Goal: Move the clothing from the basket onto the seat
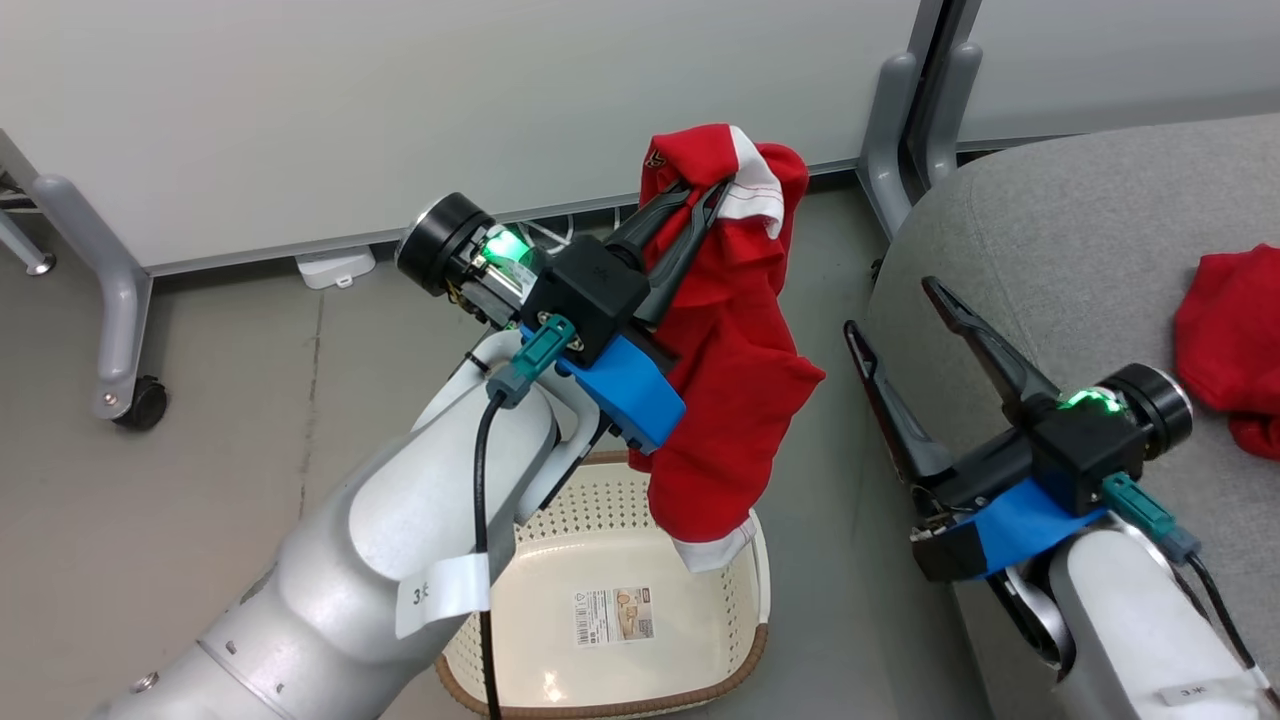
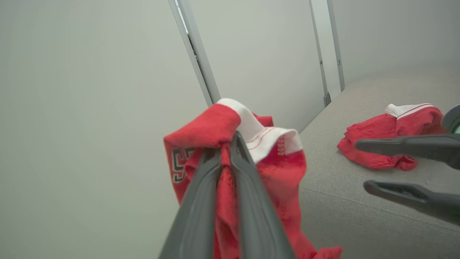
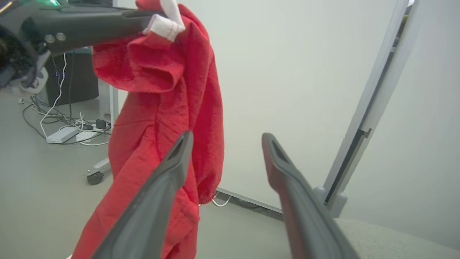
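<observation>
My left gripper point(image 1: 708, 190) is shut on a red garment with white trim point(image 1: 725, 400), which hangs from its tips above the cream basket point(image 1: 740, 600). The same clothing point(image 2: 280, 169) bunches around my left fingers point(image 2: 248, 201) in the left wrist view and dangles at the left of the right wrist view point(image 3: 158, 108). A second red garment point(image 1: 1235, 340) lies on the grey seat point(image 1: 1060, 220). My right gripper point(image 1: 890, 305) stands open at the seat's left edge, with nothing between its fingers point(image 3: 169, 187).
A white partition on castors point(image 1: 135, 400) stands behind the basket, and its grey post point(image 1: 900, 120) rises beside the seat. Cables and a power strip point(image 3: 64, 133) lie on the floor. A barcode sticker point(image 1: 612, 615) is inside the basket's base.
</observation>
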Tool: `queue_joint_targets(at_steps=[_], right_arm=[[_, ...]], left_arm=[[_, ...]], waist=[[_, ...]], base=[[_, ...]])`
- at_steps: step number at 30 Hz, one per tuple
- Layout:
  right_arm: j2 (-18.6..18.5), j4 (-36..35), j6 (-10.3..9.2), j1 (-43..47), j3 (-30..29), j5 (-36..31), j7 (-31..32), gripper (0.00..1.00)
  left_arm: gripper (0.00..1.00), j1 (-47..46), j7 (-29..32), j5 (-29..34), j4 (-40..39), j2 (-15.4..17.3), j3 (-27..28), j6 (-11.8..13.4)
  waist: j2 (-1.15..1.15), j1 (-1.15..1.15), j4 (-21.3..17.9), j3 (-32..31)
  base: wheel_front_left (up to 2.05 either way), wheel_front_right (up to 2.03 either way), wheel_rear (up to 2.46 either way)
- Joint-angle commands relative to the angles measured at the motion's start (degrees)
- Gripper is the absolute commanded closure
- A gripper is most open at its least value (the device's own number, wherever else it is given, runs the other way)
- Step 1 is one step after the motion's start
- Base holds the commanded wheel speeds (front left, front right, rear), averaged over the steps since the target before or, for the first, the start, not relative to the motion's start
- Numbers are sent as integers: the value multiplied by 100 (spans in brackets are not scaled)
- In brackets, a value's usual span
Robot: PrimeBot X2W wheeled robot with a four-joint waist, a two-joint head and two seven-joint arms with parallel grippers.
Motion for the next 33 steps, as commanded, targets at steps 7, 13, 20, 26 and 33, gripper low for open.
queue_joint_targets(at_steps=[7, 13, 20, 26, 33], right_arm=[[-341, 349, 1, -649, 822, 236, -20, 0], [-534, 747, 1, -1126, 1335, 415, -20, 0], [-616, 1294, 1, -1550, 1708, 574, -20, 0], [-588, 1730, 1, -1829, 2057, 710, -20, 0], [-457, 2105, 1, -2117, 2427, 949, -20, 0]], left_arm=[[100, -152, -40, -9, -6, -66, -45, 2], [100, -224, -56, 48, -17, -190, -143, -38], [100, -274, -72, 95, -20, -311, -249, -90], [100, -353, -85, 116, -58, -388, -319, -122], [100, -413, -99, 144, -72, -443, -356, -133]], waist=[[0, 0, 95, 140], [0, 0, 217, 236], [0, 0, 333, 307], [0, 0, 414, 375], [0, 0, 473, 441]], base=[[0, 0, 0], [0, 0, 0], [0, 0, 0], [0, 0, 0], [0, 0, 0]])
